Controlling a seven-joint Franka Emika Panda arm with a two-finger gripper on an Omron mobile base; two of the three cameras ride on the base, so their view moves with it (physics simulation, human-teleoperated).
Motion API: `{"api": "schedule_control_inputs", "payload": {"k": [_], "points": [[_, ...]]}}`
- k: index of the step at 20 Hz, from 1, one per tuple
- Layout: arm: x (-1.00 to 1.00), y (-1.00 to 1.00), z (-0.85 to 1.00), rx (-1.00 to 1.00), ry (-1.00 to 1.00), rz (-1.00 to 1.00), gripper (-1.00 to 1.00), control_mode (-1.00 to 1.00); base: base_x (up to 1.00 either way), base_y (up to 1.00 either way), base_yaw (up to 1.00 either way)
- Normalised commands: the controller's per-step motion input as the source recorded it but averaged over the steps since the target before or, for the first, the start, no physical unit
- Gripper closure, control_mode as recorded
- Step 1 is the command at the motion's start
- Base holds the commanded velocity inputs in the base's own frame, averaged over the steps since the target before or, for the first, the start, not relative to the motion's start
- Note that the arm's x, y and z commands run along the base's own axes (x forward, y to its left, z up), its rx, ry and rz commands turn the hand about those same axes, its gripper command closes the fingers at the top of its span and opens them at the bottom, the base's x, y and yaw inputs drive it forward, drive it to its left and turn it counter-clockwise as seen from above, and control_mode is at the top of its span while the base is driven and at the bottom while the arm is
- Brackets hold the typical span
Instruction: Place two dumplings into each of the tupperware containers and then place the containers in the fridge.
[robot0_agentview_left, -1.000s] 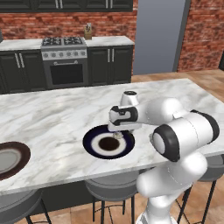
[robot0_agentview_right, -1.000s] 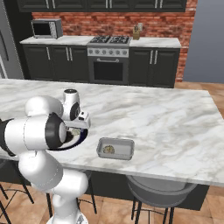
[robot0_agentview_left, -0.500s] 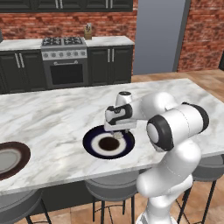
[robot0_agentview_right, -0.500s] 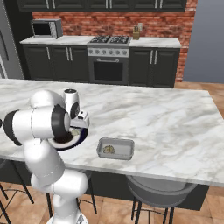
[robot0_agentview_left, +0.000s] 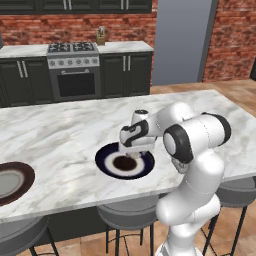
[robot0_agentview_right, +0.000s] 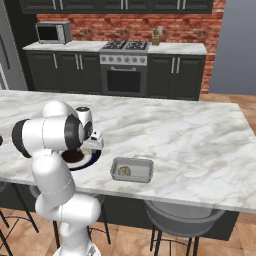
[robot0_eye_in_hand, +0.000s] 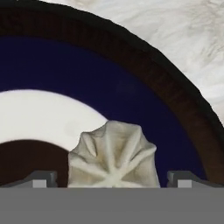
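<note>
1. Now hovering wide open, gripper (robot0_eye_in_hand: 113, 181) straddling a dumpling (robot0_eye_in_hand: 113, 156) on the dark-rimmed plate (robot0_agentview_left: 106, 161) near the counter's (robot0_agentview_left: 60, 135) front edge.
2. Already holding one dumpling, tupperware container (robot0_agentview_right: 132, 170) beside it; fridge step pending.

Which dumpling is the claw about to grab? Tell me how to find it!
Look at the marble island, then the dark blue plate near its front edge. The dumpling sits on it between the open claw tips: pale, pleated, not the one in the grey container.

White-grey marble bench (robot0_agentview_left: 60, 130): round dark-blue plate (robot0_agentview_left: 106, 161) near front edge; brown-rimmed round plate (robot0_agentview_left: 22, 182) toward left end; translucent grey rectangular plastic container (robot0_agentview_right: 143, 170) near front edge.
</note>
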Motion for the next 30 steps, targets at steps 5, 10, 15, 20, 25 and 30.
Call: {"api": "schedule_control_inputs", "payload": {"k": [5,10,15,20,25,30], "points": [[0.15,0.00,-0.14,0.00,0.00,0.00,-1.00,-1.00,0.00,0.00,0.00],[0.01,0.00,-0.03,0.00,0.00,0.00,1.00,-1.00,0.00,0.00,0.00],[0.00,-0.08,0.13,0.00,0.00,0.00,1.00,-1.00,0.00,0.00,0.00],[-0.10,-0.29,0.55,0.00,-0.01,-0.01,1.00,-1.00,0.00,0.00,0.00],[-0.60,-0.67,0.59,0.00,0.00,0.00,1.00,-1.00,0.00,0.00,0.00],[-0.88,-0.99,0.12,0.00,0.00,-0.01,1.00,-1.00,0.00,0.00,0.00]]}}
